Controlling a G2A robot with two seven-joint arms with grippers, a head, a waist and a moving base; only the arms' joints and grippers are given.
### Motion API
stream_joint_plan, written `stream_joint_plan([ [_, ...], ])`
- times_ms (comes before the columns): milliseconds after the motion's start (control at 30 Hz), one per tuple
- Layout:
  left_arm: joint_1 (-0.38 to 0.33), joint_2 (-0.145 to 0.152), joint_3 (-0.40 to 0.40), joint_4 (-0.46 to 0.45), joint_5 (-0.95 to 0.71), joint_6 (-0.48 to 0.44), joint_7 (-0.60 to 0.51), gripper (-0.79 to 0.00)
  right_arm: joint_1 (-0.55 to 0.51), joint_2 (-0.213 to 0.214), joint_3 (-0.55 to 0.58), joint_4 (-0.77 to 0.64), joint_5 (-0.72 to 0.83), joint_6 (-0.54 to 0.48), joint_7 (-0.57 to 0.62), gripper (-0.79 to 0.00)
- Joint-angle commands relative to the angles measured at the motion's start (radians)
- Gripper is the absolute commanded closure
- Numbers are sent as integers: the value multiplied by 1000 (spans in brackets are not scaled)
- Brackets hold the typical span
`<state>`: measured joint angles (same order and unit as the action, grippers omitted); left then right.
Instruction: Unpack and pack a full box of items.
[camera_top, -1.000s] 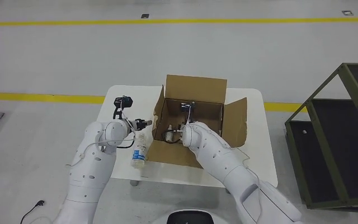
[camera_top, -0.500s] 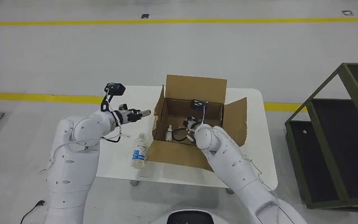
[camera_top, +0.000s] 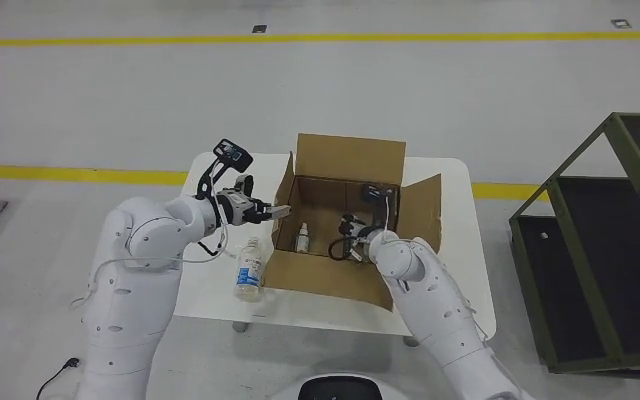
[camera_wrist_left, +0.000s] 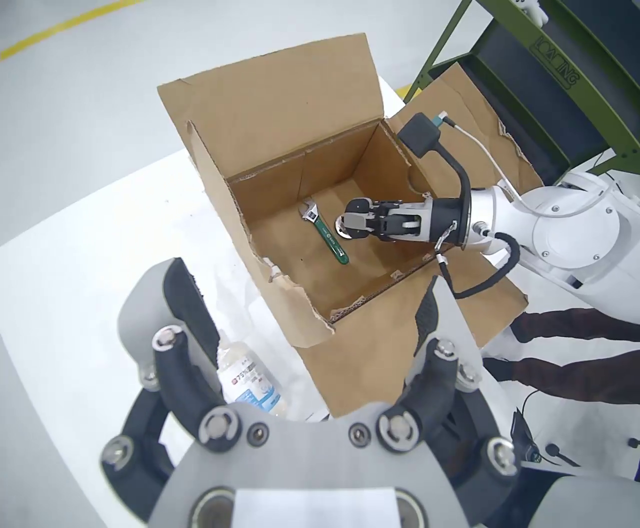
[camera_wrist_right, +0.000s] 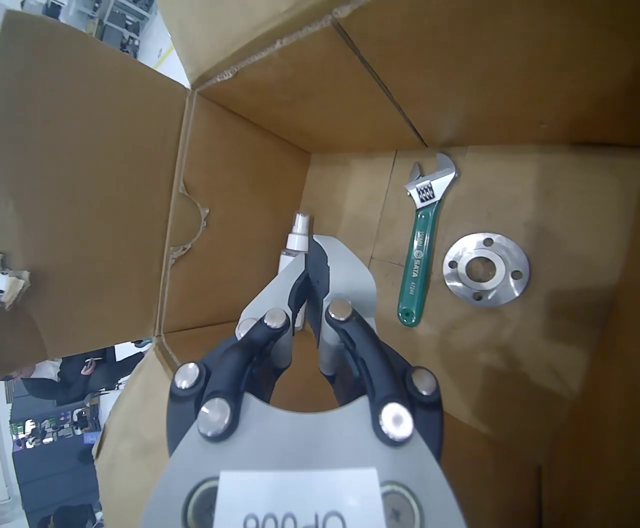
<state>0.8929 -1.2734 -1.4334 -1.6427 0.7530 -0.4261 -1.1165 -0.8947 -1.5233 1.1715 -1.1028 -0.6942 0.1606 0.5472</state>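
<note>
Bright, even light; wrist-view edge distortion.

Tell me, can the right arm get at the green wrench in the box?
Probably yes. The right tool sits inside the open box, and the wrench lies uncovered on its floor nearby. The tool is shut, so it must open first.

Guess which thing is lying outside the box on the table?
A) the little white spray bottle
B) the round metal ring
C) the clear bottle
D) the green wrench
C: the clear bottle lies on its side on the table beside the cardboard box, while the wrench, metal flange and spray bottle are all inside it.
</note>
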Motion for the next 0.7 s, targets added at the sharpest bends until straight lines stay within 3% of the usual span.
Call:
stream_joint_plan([
  [0, 0, 0, 0, 0, 0, 0, 0, -785, 13, -4, -20, 15, -6, 11, 10, 0],
  [333, 10, 5, 32, 15, 31, -36, 13, -785, 59, -18, -59, 85, 15, 18, -4, 0],
  [467, -18, 8, 76, 74, 52, -63, 13, -785, 68, -18, -60, 103, 9, 30, 0, 0],
  [667, -73, 5, 149, 195, 121, -17, 33, -785, 66, -18, -72, 107, -16, 58, 2, 0],
])
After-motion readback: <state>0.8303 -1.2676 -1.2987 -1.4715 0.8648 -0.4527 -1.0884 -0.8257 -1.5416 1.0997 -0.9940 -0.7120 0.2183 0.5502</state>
